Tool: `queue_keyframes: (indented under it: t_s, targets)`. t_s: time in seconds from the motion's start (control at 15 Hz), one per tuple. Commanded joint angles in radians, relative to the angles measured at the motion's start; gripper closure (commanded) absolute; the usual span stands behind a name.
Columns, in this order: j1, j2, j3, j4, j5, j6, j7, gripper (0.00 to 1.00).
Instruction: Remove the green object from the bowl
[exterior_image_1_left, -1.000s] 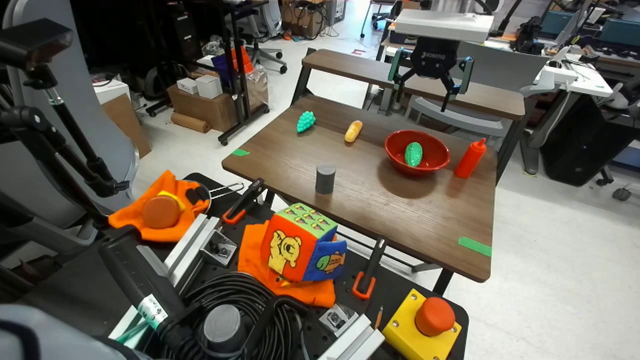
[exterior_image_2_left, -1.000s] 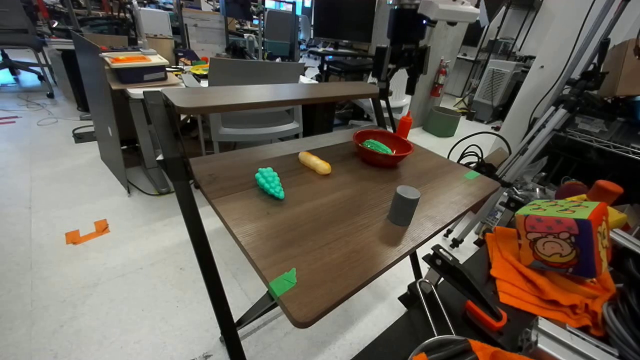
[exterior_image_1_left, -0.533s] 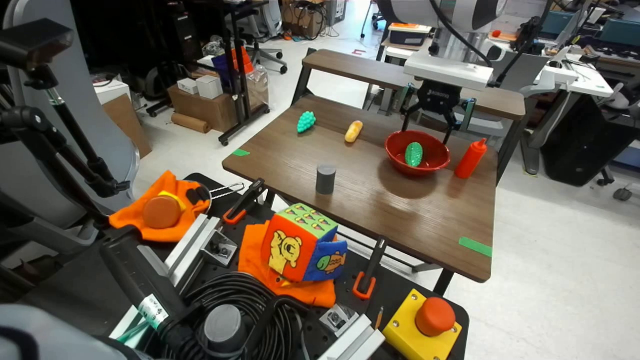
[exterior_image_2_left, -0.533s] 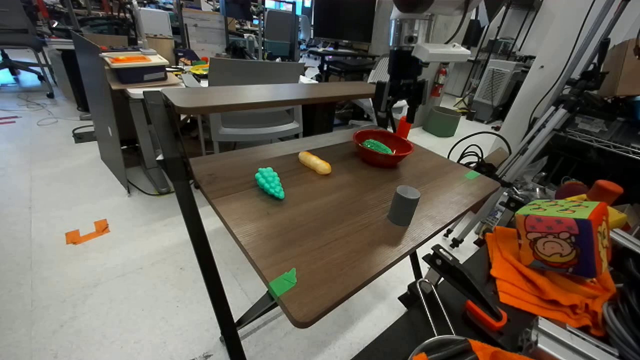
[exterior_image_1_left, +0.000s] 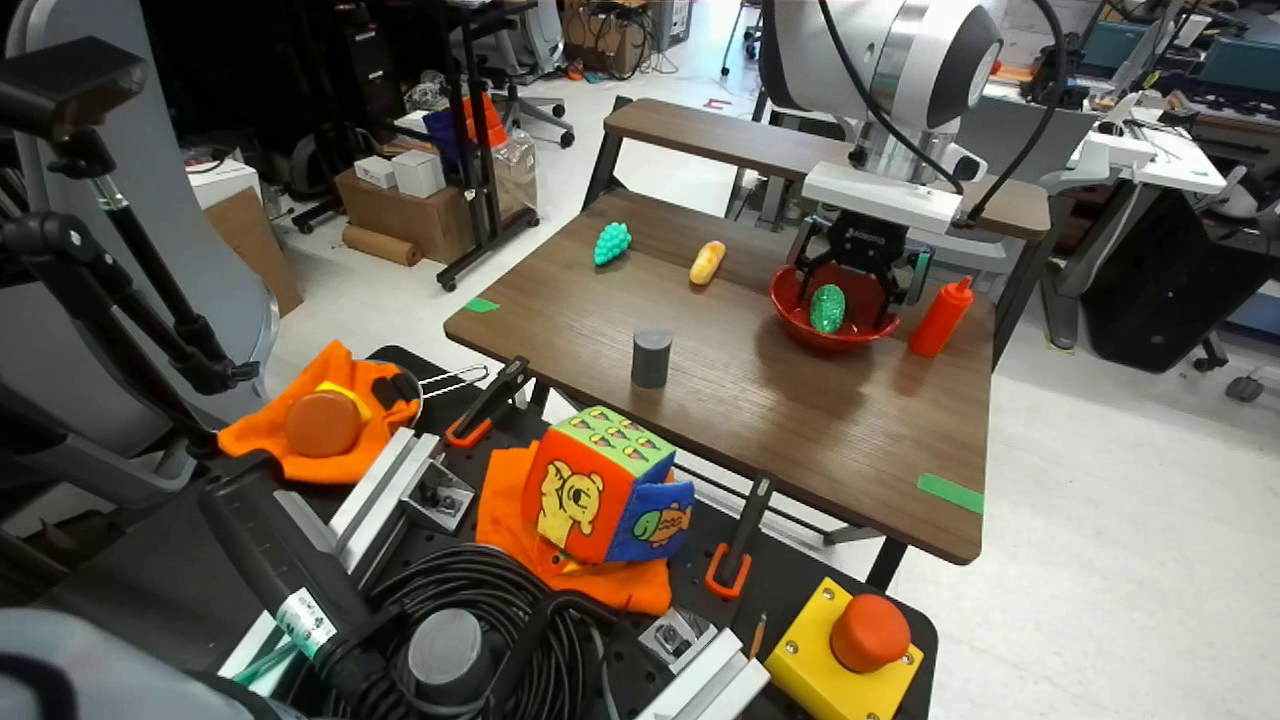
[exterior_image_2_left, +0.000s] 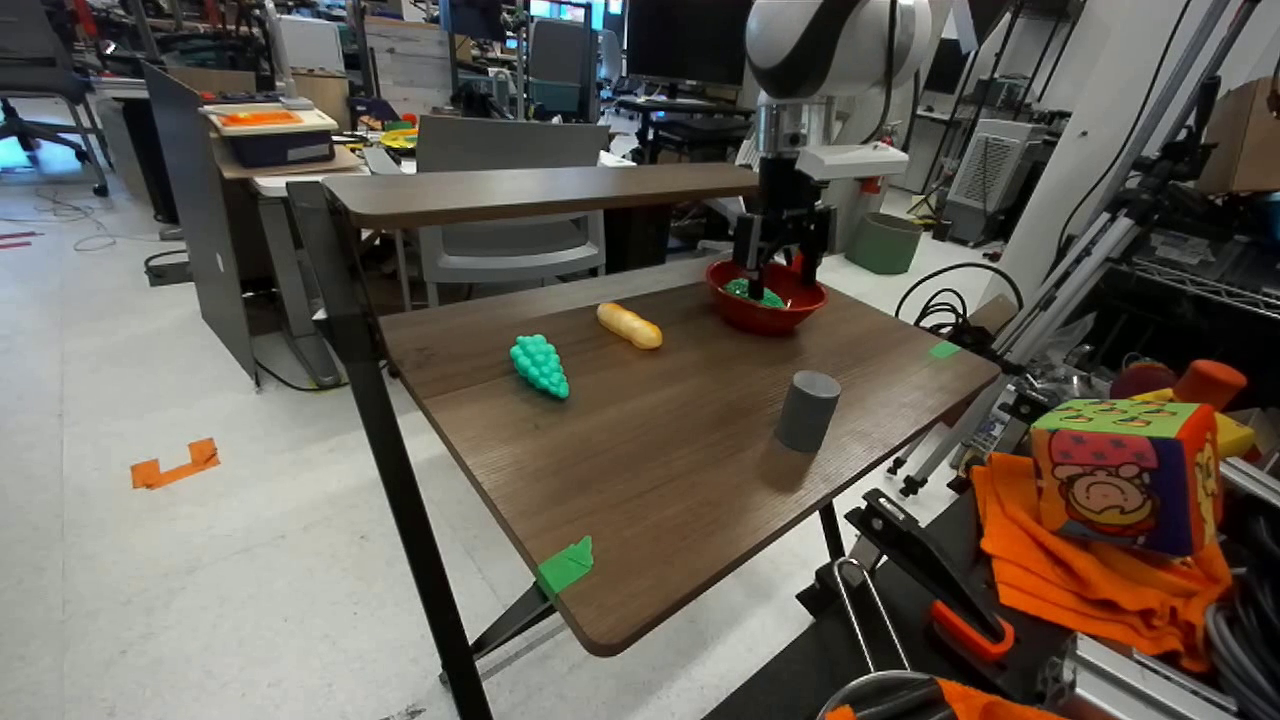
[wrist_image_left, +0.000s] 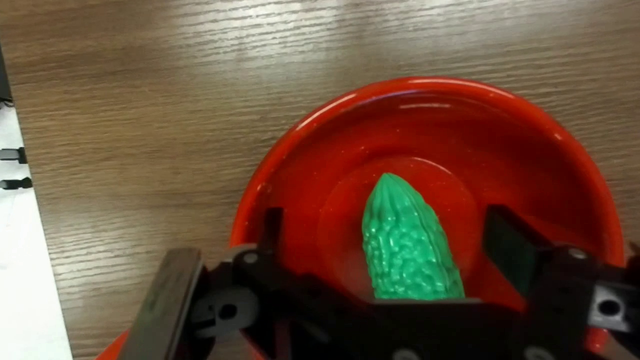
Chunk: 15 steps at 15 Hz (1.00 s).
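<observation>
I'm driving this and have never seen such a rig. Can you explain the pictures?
The machine is one robot arm ending in a two-fingered tool. Two views come from outside; the wrist view looks down past the tool into the red bowl. That bowl stands on a brown table, with a bumpy green object inside. The table also bears a red bottle, a gray cylinder, a yellow loaf and teal grapes. Nothing is held: the tool is open, and the wrist view shows gaps between its fingers and the green object.
</observation>
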Motion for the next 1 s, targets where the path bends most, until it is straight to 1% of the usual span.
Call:
queue_keyframes:
  t_s: [0.0,0.13,0.2,0.27,0.47,0.73,0.93]
  targets:
    - [0.017,0.081,-0.011,0.123,0.012,-0.080,0.018,0.00]
    - [0.022,0.108,-0.012,0.160,0.009,-0.104,0.024,0.00]
    - [0.025,0.120,-0.013,0.178,0.008,-0.118,0.025,0.12]
    - [0.027,0.130,-0.014,0.193,0.006,-0.128,0.026,0.26]
    - [0.029,0.152,-0.015,0.229,0.004,-0.153,0.025,0.51]
    - [0.031,0.145,-0.010,0.240,0.001,-0.162,0.014,0.79]
    - [0.053,0.057,-0.002,0.169,-0.017,-0.124,-0.012,0.81]
